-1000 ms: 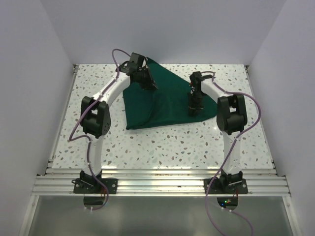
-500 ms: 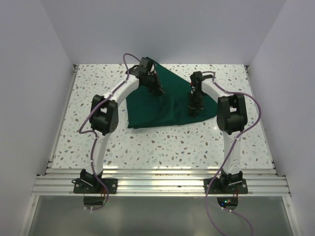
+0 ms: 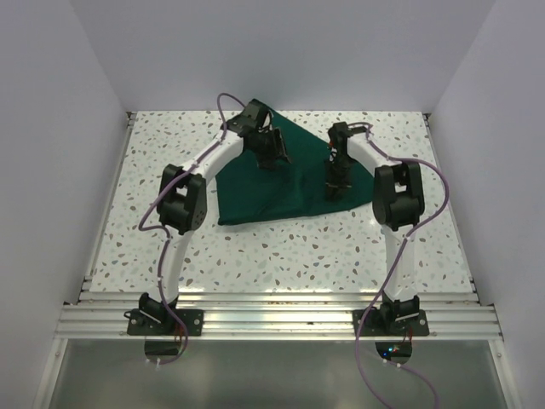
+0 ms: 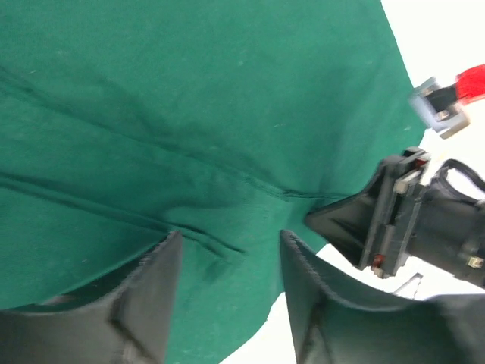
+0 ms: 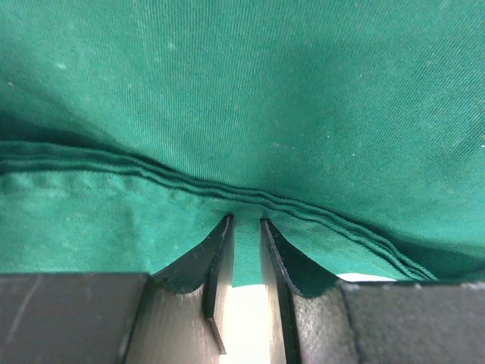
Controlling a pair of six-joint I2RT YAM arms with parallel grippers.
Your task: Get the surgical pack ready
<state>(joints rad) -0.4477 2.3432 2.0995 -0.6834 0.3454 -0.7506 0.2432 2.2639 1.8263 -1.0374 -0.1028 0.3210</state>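
The speckled surface [image 3: 281, 256] carries the green cloth [image 3: 255, 192] at its far middle, folded into a rough triangle rather than a tidy bundle, so most of the folding looks left to do. The right tool [image 5: 246, 227] is just over the cloth's layered right edge, with nothing between its nearly closed jaws. The left tool [image 4: 231, 250] hovers over the cloth's far part, jaws spread and empty.

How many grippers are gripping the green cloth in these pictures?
0. The right gripper is slightly open over the cloth at its near right edge; the left gripper is open over its far part, holding nothing.
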